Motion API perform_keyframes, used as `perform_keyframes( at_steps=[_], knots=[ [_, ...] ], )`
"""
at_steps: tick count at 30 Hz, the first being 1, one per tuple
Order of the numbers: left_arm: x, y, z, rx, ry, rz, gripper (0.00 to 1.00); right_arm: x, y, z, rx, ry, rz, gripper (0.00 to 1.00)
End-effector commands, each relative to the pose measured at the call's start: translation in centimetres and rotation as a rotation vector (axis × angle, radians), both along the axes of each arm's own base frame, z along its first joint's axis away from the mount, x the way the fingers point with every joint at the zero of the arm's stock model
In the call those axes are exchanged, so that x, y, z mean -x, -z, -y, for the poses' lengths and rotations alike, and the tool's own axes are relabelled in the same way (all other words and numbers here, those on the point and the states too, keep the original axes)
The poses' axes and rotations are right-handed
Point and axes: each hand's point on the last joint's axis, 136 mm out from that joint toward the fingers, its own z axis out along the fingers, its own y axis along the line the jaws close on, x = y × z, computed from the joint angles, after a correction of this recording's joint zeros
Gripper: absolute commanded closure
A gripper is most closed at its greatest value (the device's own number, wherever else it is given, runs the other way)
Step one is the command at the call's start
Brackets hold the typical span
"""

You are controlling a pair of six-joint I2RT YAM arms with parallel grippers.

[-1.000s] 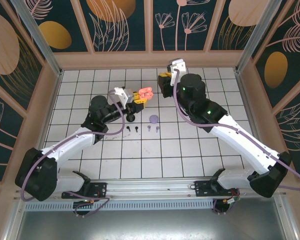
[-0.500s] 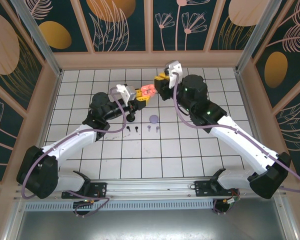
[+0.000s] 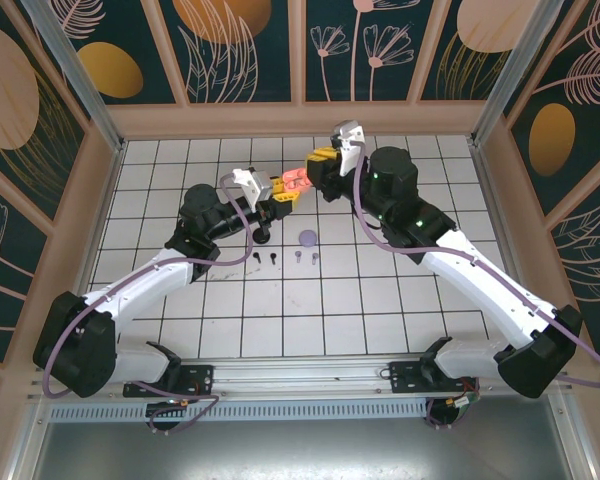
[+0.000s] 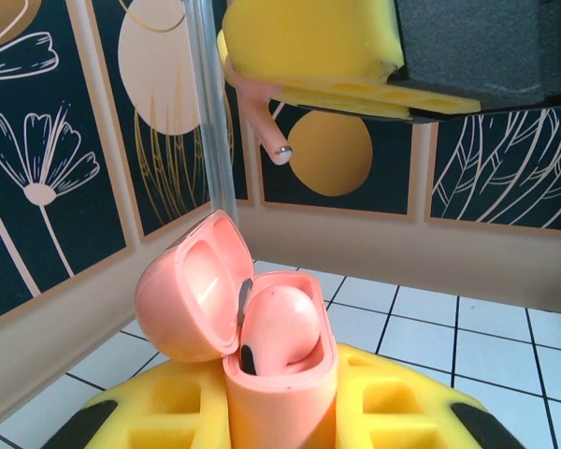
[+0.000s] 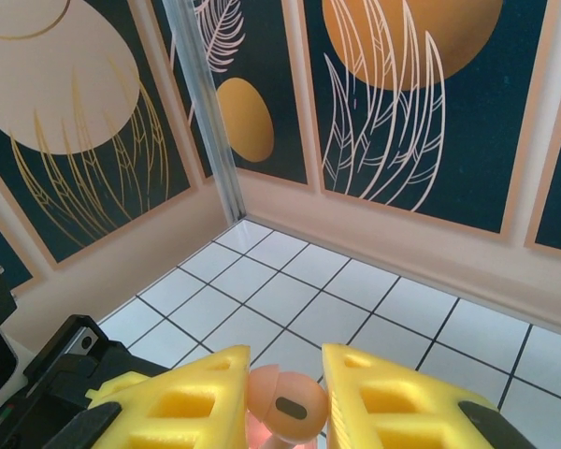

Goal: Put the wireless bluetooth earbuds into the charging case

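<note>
Coral-pink earbud (image 5: 285, 404), pinched in our right fingers (image 5: 393, 398), hangs just above the open pink case (image 4: 280, 360) clamped by our left fingers (image 4: 397, 412) at 12 o'clock; a second ago they sat farther apart.

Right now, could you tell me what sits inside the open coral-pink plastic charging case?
A rounded coral-pink earbud seems seated in the coral-pink charging case. The well below it is hidden by the case wall and that earbud.
</note>
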Motion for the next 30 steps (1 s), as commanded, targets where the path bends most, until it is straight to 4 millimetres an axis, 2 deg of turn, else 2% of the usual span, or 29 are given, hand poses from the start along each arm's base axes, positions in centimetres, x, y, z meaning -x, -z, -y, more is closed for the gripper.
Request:
perform_keyframes(
  at_steps=[1,30],
  knots=[
    [0.3,-2.3,0.3,0.022,0.013,0.078,1.00,0.0,0.1,-0.2,-0.022,-0.016,0.002,0.76],
    [0.1,-3.3,0.7,0.048,0.031,0.095,1.00,-0.9,3.8,-0.6,0.025,0.004,-0.063,0.78]
  ],
)
